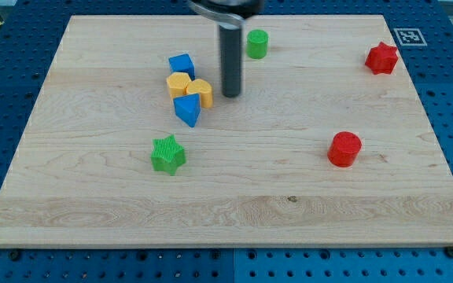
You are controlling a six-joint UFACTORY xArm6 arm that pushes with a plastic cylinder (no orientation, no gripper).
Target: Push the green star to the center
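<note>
The green star [168, 154] lies on the wooden board [234, 212], left of the middle and toward the view's bottom. My tip [231, 95] stands above and to the right of it, well apart from the star. The tip is just right of a tight cluster: a blue block [182, 65] at its top, a yellow hexagon [178, 84], a yellow block [200, 92] and a blue block [187, 109] at its bottom. The tip is close to the yellow block but a small gap shows.
A green cylinder [257, 44] stands near the view's top, right of the rod. A red star [382, 58] lies at the top right. A red cylinder [344, 149] stands right of the middle. Blue pegboard surrounds the board.
</note>
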